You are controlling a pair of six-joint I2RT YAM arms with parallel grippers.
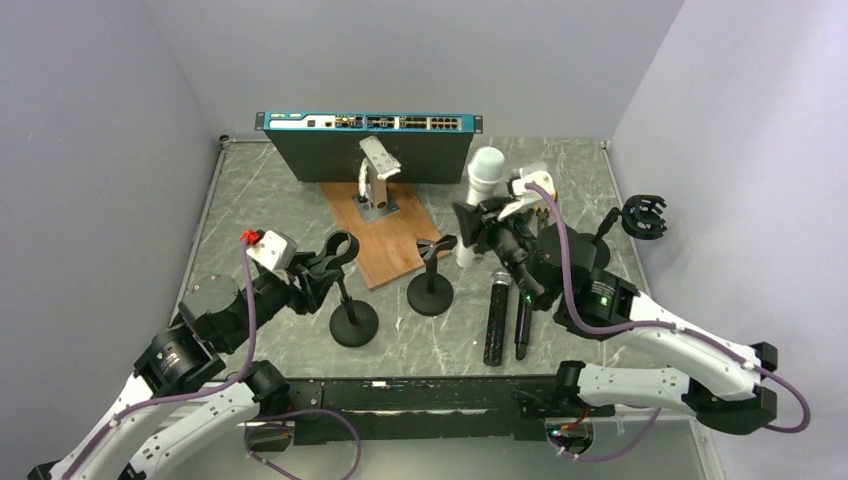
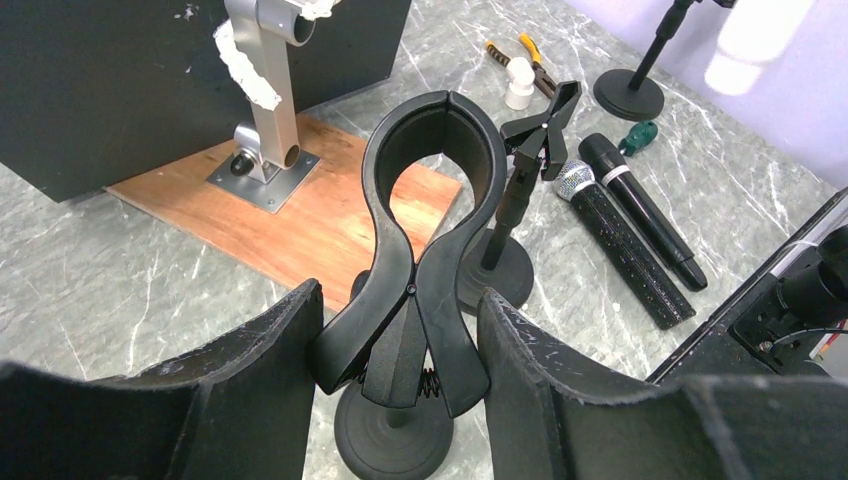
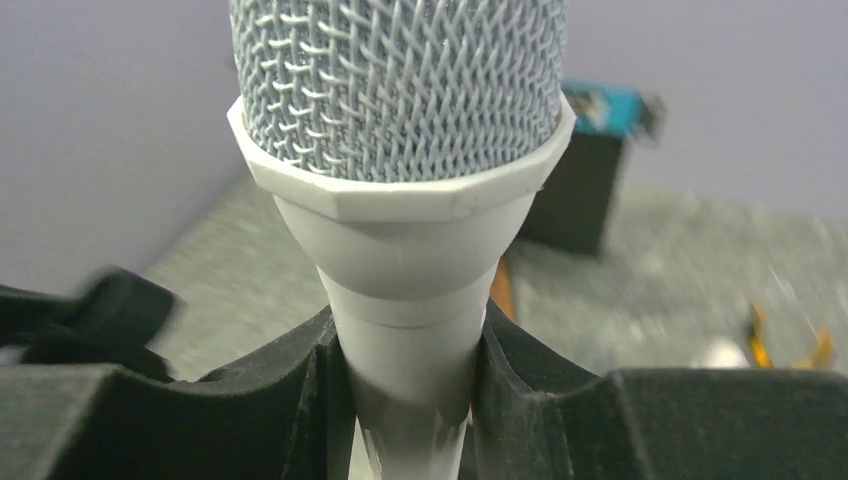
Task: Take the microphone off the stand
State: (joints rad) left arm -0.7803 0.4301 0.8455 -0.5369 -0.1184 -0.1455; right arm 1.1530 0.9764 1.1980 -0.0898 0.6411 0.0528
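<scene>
While right end effector [image 3: 410,395] clamps microphone [image 3: 400,120], left end effector [image 2: 400,335] straddles clip [image 2: 395,262], grip unclear

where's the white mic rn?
Top view, right of centre: white mic held upright in the right gripper, just right of the wood board, behind the two black mics.

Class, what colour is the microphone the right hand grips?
The microphone is white; right wrist view shows best.

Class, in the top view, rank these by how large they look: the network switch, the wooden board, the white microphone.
1. network switch, largest
2. wooden board
3. white microphone, smallest; its middle is hidden
</scene>
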